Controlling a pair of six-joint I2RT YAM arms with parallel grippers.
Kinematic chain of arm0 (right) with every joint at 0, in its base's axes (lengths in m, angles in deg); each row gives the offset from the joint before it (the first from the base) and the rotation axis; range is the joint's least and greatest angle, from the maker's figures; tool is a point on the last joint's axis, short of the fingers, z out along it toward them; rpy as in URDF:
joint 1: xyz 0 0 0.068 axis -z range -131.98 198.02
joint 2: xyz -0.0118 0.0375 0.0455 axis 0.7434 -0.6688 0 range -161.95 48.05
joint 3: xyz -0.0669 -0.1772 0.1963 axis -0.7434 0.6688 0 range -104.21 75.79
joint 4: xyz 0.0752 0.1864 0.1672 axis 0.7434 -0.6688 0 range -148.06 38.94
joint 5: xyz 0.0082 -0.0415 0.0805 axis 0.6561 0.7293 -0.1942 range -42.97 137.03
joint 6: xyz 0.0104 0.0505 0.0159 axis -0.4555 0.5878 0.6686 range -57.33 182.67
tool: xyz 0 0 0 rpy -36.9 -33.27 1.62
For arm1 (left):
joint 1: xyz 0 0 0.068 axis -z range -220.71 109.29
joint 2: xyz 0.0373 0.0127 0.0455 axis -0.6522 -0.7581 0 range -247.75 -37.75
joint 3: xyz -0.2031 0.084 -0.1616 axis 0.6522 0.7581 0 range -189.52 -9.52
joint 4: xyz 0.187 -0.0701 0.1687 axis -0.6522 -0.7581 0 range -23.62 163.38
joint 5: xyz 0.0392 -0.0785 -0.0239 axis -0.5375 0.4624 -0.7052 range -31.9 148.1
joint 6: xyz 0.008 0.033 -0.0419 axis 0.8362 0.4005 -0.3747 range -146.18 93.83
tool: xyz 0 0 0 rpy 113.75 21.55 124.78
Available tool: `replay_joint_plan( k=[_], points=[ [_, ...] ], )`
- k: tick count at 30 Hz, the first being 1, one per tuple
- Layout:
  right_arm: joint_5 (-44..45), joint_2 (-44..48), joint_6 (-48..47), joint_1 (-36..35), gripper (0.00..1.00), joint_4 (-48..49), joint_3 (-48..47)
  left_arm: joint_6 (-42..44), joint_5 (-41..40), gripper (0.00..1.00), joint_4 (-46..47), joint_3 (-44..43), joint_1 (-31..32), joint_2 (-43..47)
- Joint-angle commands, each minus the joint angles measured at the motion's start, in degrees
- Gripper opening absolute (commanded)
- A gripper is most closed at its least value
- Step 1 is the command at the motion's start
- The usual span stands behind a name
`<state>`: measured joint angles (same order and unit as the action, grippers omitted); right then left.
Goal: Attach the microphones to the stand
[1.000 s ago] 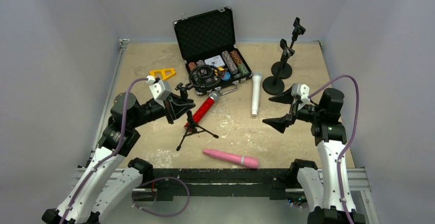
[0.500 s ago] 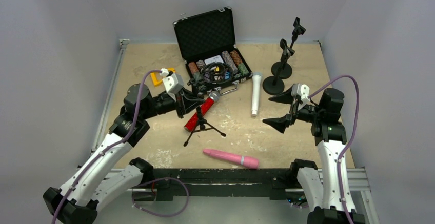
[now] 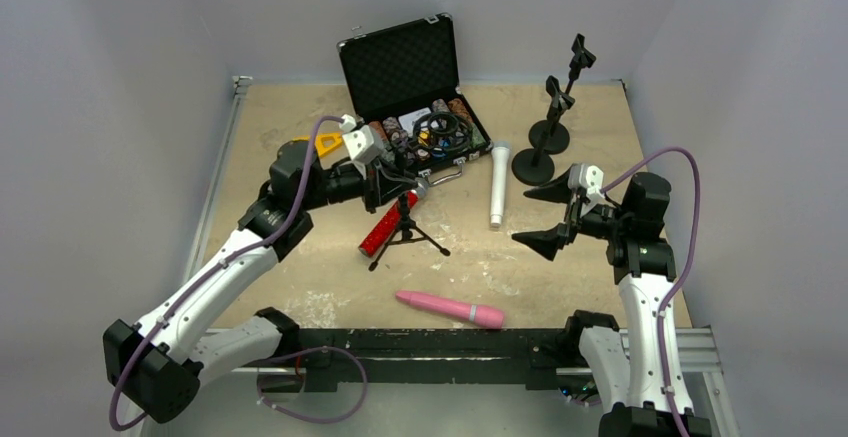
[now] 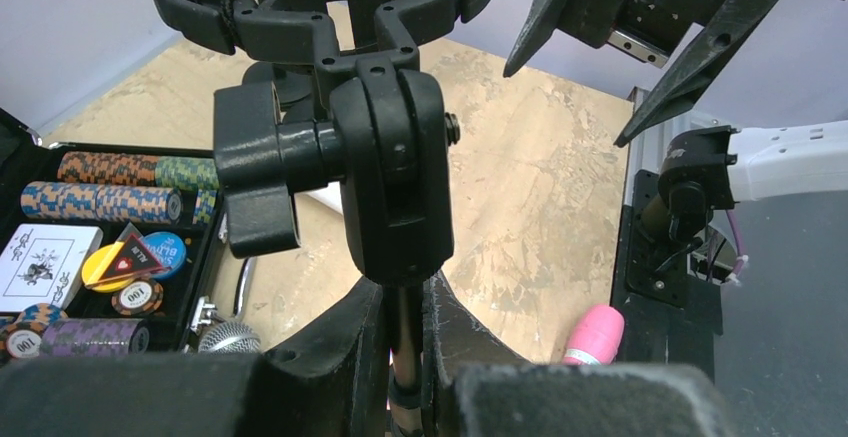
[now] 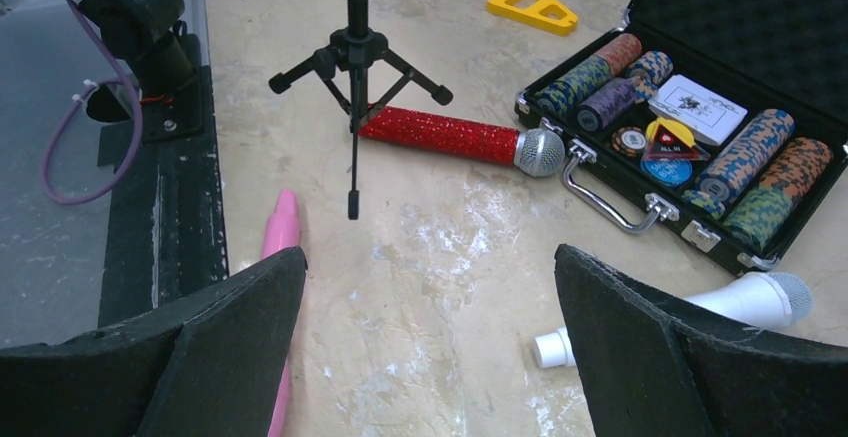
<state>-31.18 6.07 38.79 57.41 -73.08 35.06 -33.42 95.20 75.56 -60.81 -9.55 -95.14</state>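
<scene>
Three mics lie loose on the table (image 3: 575,287), none on a stand yet.

Far L in the top view, a yellow triangle piece (image 3: 318,143) sits at approx 10 o'clock from table centre. Just R of it, the L gripper (image 3: 392,185) reaches in sideways, pointing to 3 o'clock. The wrist view shows its jaws closed on the thin pole of the tripod stand (image 3: 405,229), just below the black knob joint (image 4: 385,172). Above the joint is a ring-type shock mount (image 4: 320,7) w/ elastic cords. In the top view the ring hangs over the front of the case (image 3: 400,62).

The red mic (image 3: 386,227) is glittery and lies under the tripod legs. Its mesh head is at 1 o'clock, close to the case handle, and its tail is at 7. The tripod feet are off the table.

The case is black, lid up w/ foam lining, at 12 o'clock of the table, w/ poker chips (image 5: 600,82) and cards in the tray.

The pink mic (image 3: 450,308) is near the front edge, at approx 5 o'clock from the tripod. It lies crosswise, thin end to 9 and fat end to 3.

The white mic (image 3: 497,185) lies R of the case handle, head at 12 and tail at 6, well apart from the other two.

Two round-base stands, front (image 3: 533,165) and rear (image 3: 550,137), are upright at approx 1–2 o'clock, each w/ a clip on top.

The R gripper (image 3: 522,217) is at 3 o'clock, pointing to 9. Its jaws are spread wide w/ nothing btwn them, and it's clear of all three mics.
</scene>
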Motion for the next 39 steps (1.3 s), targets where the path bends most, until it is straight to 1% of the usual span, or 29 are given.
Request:
replay_joint_plan(
  k=[1,10,17,20,25,29,33,39],
  points=[
    [-1.85,0.07,-1.26,0.26,0.99,-0.57,-0.5,2.5,1.44,0.0,7.21,-4.55,0.26,-1.09],
    [-2.01,-0.36,-1.87,0.27,0.99,-1.18,-0.84,4.53,2.34,0.0,8.37,-5.66,0.31,-6.14],
    [-1.94,-0.41,-2.08,0.27,0.99,-1.36,-0.84,4.86,3.79,0.0,9.54,-9.84,0.45,-12.63],
    [-1.94,-0.45,-2.1,0.25,0.99,-1.44,-0.84,4.61,4.28,0.0,9.62,-12.09,1.35,-15.35],
    [-1.86,-0.37,-2.42,0.21,0.99,-1.64,-0.97,4.9,3.27,0.0,11.47,-13.99,4.58,-20.8],
    [-1.61,-0.15,-2.94,0.36,0.99,-2.05,-1.02,4.03,1.05,0.0,18.16,-12.35,6.36,-25.01],
    [-1.67,-0.05,-3.16,0.35,0.99,-2.32,-1.15,5.47,-1.58,0.0,23.17,-9.85,7.61,-28.38],
    [-1.77,-0.02,-3.46,0.49,0.99,-2.61,-1.17,5.76,-3.4,0.0,27.62,-4.67,8.21,-30.51]
  ],
)
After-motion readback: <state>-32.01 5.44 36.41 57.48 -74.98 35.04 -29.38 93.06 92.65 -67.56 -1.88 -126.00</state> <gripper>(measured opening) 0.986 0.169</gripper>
